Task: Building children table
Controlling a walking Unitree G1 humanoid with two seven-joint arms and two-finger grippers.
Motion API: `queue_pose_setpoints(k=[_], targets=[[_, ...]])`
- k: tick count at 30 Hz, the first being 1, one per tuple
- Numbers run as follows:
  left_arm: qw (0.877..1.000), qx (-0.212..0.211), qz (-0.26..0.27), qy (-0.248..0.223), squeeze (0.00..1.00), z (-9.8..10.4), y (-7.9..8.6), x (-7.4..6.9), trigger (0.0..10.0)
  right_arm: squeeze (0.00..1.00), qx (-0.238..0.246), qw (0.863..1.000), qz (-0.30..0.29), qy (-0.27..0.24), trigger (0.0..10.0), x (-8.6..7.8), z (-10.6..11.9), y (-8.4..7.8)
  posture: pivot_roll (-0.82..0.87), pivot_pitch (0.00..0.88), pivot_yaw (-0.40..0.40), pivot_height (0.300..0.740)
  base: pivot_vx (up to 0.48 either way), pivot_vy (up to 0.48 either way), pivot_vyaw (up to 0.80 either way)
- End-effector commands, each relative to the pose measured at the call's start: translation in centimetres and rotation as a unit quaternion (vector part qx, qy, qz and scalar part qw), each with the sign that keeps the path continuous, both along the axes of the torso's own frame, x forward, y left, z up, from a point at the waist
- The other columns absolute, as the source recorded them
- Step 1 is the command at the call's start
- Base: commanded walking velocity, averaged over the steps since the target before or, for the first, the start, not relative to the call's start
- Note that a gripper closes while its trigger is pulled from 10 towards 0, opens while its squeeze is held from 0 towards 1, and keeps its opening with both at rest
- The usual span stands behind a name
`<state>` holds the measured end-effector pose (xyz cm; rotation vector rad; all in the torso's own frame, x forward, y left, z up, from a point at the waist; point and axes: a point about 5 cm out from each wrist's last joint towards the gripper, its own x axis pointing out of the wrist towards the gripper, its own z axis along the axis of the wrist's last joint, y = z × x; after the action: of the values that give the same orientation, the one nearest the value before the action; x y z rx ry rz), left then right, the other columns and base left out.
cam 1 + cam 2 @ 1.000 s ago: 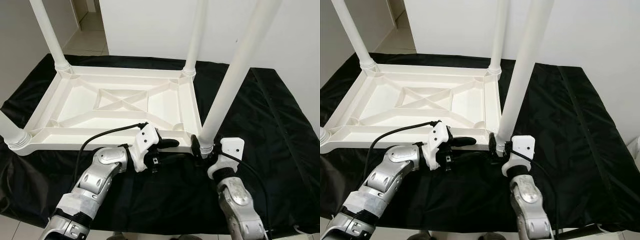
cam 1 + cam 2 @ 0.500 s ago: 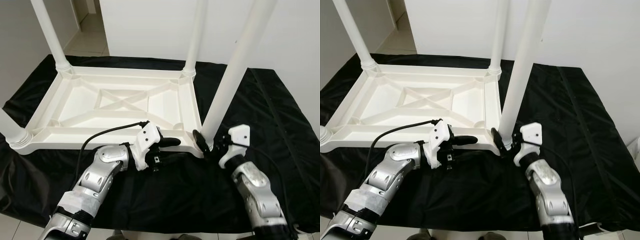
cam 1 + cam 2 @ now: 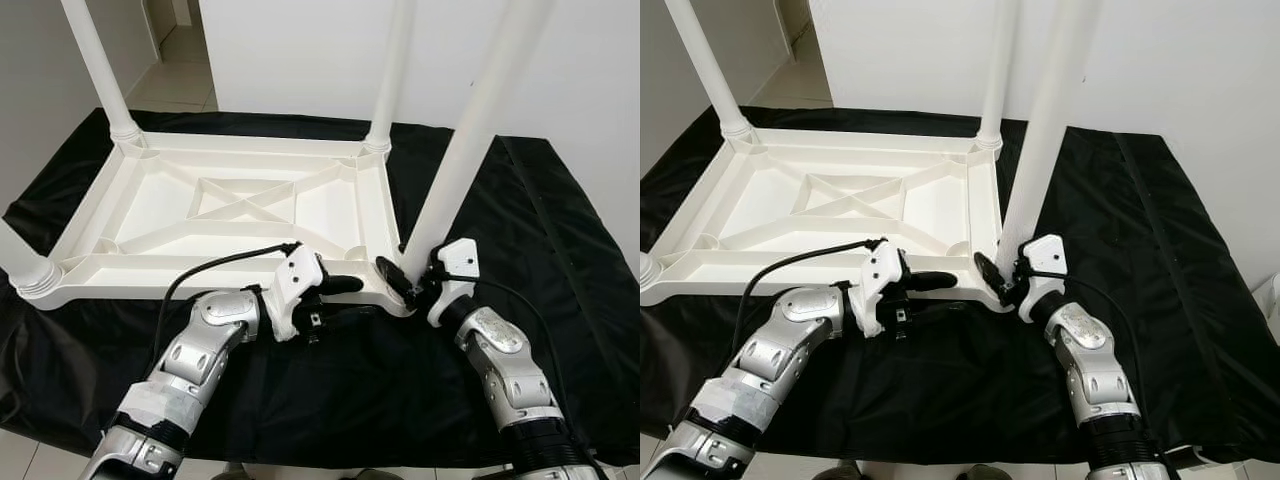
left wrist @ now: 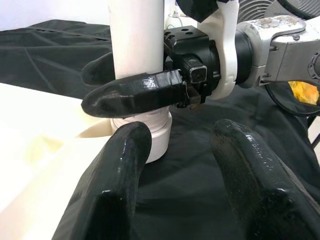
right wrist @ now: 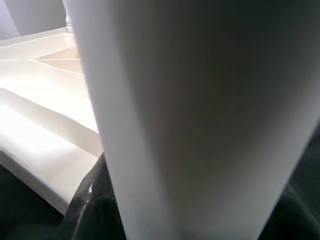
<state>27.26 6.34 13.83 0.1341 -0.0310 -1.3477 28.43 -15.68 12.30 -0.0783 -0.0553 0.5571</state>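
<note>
Right gripper [image 3: 405, 283] clamped on near table leg [image 3: 462, 150], left gripper [image 4: 185, 165] spread idle beside tabletop [image 3: 230, 205]; risk cross-threading if tilted

White upturned table top [image 3: 230, 215] on black cloth [image 3: 520, 230], four legs standing, near-right leg [image 3: 465, 140] gripped at its base by right gripper [image 3: 405, 283], left gripper [image 3: 335, 290] at near rim.

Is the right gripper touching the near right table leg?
Touching. In the left wrist view, the right gripper has its fingers wrapped against the near right table leg, with no gap.
</note>
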Motion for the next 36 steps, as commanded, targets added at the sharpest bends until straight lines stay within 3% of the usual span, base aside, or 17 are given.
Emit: queue_pose_setpoints(k=[1,3,4,6,7,19,21,25,29,33,36], targets=[[1.0,0.003,-0.013,0.003,0.0,-0.2,-0.2,-0.4,10.0,0.0,-0.004,0.999,0.026,0.026,0.0,-0.7,-1.3,1.0,-0.02,0.0,-0.024,0.74,0.0,0.0,0.0],[1.0,0.004,-0.013,0.003,0.0,-0.2,-0.2,-0.4,10.0,0.0,-0.002,0.999,0.025,0.026,0.0,-0.8,-1.4,1.0,-0.02,0.0,-0.023,0.74,0.0,0.0,0.0],[1.0,0.004,-0.014,0.003,0.0,-0.2,-0.2,-0.4,10.0,0.0,-0.002,1.0,0.02,0.024,3.5,-0.8,-1.4,0.9,-0.02,0.0,-0.022,0.74,0.0,0.0,0.0],[1.0,0.004,-0.014,0.003,0.0,-0.2,-0.2,-0.4,10.0,0.0,-0.002,1.0,0.02,0.024,3.5,-0.8,-1.4,0.9,-0.02,0.0,-0.022,0.74,0.0,0.0,0.0],[1.0,0.005,-0.015,0.002,0.0,-0.2,-0.2,-0.4,10.0,0.0,0.005,1.0,0.01,0.023,10.0,-0.8,-1.3,0.8,-0.02,0.0,-0.021,0.74,0.0,0.0,0.0],[1.0,0.011,-0.015,0.003,0.0,-0.1,0.3,-0.5,10.0,0.0,0.009,0.994,-0.112,0.001,10.0,-1.2,-0.6,1.4,-0.03,0.0,-0.023,0.74,0.0,0.0,0.0],[1.0,0.01,-0.013,0.003,0.0,-0.1,0.2,-0.6,10.0,0.0,0.024,0.987,-0.158,-0.005,10.0,-1.7,-0.4,2.7,-0.04,0.0,-0.019,0.74,0.0,0.0,0.0],[1.0,0.011,-0.014,0.003,0.0,-0.1,0.3,-0.6,10.0,0.0,0.037,0.98,-0.194,-0.011,10.0,-2.0,-0.3,3.4,-0.05,0.001,-0.017,0.74,0.0,0.0,0.0],[1.0,0.014,-0.02,0.003,0.0,-0.2,0.3,-0.8,10.0,0.0,0.055,0.958,-0.28,-0.004,10.0,-2.4,-0.5,4.8,-0.06,0.014,-0.012,0.74,0.0,0.0,0.0],[1.0,0.011,-0.024,0.001,0.0,0.2,0.0,-0.8,10.0,0.0,0.065,0.955,-0.289,0.002,10.0,-2.8,-0.3,6.5,-0.07,0.039,-0.016,0.74,0.0,0.0,0.0],[1.0,0.007,-0.025,0.002,0.0,0.5,-0.2,-0.6,10.0,0.0,0.062,0.956,-0.288,-0.007,10.0,-2.8,0.3,6.6,-0.07,0.062,-0.018,0.74,0.0,0.0,0.0]])
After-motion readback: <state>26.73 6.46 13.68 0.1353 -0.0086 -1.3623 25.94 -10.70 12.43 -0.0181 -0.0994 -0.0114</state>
